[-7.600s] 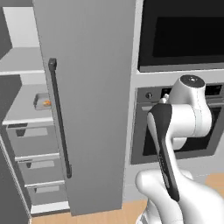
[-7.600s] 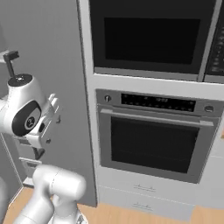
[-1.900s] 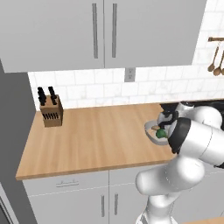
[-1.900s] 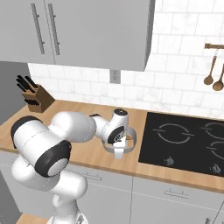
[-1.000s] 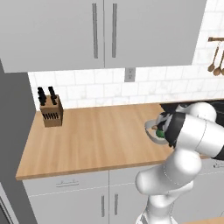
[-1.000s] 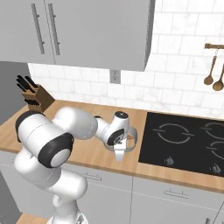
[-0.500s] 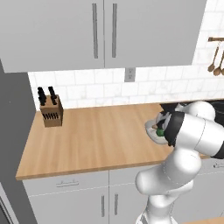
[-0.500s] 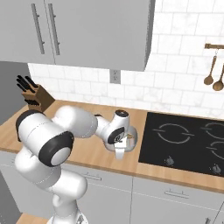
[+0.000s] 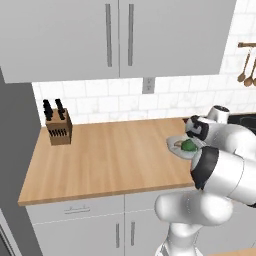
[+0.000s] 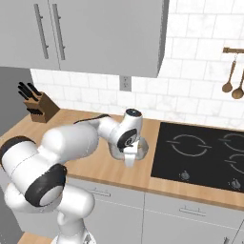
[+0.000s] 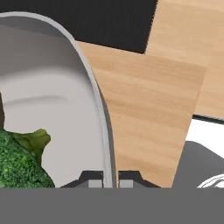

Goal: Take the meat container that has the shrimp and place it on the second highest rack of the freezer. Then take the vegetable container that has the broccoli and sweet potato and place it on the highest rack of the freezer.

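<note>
While the left base view showed the shallow grey metal vegetable container (image 9: 179, 147) with green broccoli (image 9: 188, 145) at middle right on the wooden counter (image 9: 110, 160), the hand view had the two-finger gripper (image 11: 110, 181) pinched onto its rim at bottom centre.

bare counter (image 9: 110, 155) spreads wide to the gripper's (image 11: 110, 178) left. the knife block (image 9: 57, 128) stands far off. the cooktop (image 10: 200, 152) lies just right.
</note>
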